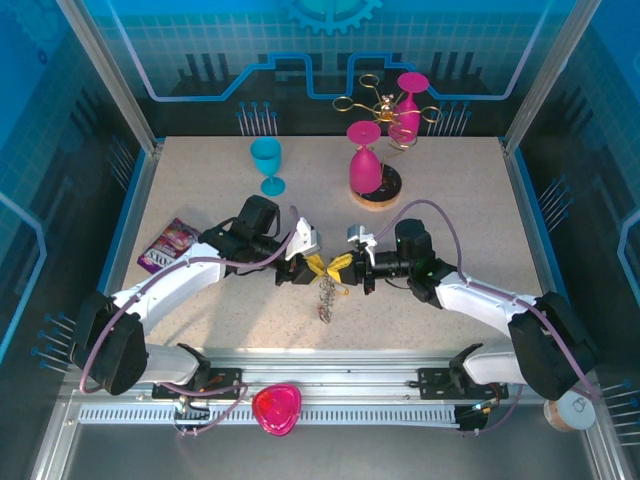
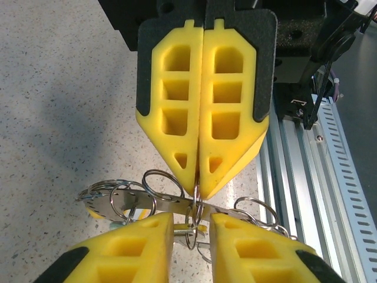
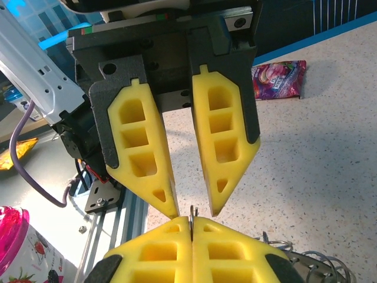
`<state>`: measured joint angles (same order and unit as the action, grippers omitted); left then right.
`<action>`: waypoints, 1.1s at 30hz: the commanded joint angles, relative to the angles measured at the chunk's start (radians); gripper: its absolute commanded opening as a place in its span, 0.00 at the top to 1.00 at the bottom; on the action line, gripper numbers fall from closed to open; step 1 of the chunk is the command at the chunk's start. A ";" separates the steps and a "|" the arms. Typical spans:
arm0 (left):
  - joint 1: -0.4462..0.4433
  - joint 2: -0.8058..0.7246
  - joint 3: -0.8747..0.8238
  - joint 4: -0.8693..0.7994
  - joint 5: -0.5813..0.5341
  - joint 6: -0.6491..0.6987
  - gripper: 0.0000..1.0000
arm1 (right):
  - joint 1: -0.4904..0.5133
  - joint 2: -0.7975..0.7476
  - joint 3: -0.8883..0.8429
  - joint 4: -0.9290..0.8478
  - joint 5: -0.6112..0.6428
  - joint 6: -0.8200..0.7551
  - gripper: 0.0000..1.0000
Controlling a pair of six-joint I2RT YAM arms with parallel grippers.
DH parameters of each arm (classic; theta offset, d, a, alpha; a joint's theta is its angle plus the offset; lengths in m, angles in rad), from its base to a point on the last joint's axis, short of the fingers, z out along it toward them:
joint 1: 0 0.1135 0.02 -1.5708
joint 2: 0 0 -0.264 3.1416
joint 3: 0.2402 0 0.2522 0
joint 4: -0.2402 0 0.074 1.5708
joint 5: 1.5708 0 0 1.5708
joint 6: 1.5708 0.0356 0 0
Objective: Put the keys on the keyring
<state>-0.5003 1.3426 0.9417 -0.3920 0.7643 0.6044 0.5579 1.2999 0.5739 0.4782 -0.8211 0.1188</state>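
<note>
The keyring (image 2: 159, 203), a flat grey plate fringed with wire loops, hangs between both grippers at mid-table (image 1: 325, 295). My right gripper (image 3: 192, 221) is shut on one thin wire loop (image 3: 192, 211) of it; the left wrist view shows its tips (image 2: 198, 186) pinching that loop. My left gripper (image 2: 192, 221) faces it tip to tip (image 1: 310, 266). Its fingers (image 2: 132, 247) stand a narrow gap apart, and a small yellow-headed key (image 2: 182, 227) spans that gap just behind the loop. Another yellow key head (image 2: 97, 210) shows under the ring's far end.
A blue goblet (image 1: 266, 160) stands at the back left. Two pink goblets (image 1: 365, 160) and a gold wire stand (image 1: 385, 105) are at the back middle. A snack packet (image 1: 168, 245) lies at the left. The metal rail (image 2: 306, 177) runs along the near edge.
</note>
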 commanded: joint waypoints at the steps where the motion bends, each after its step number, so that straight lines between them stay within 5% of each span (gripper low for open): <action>1: 0.005 -0.008 0.018 -0.023 0.031 0.021 0.80 | 0.013 -0.003 0.041 0.014 -0.025 -0.016 1.00; 25: 0.003 0.015 0.048 -0.051 0.102 0.024 1.00 | 0.042 0.029 0.079 -0.050 -0.010 -0.050 1.00; 30: 0.003 -0.013 0.015 0.029 0.081 -0.068 1.00 | 0.033 0.017 0.079 -0.073 0.032 -0.043 1.00; 33: 0.000 -0.056 -0.041 0.125 0.018 -0.191 1.00 | 0.016 -0.010 0.066 -0.055 0.080 -0.002 0.65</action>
<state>-0.4957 1.3415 0.9356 -0.3965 0.7860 0.5327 0.5812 1.3186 0.6224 0.4129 -0.7872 0.0895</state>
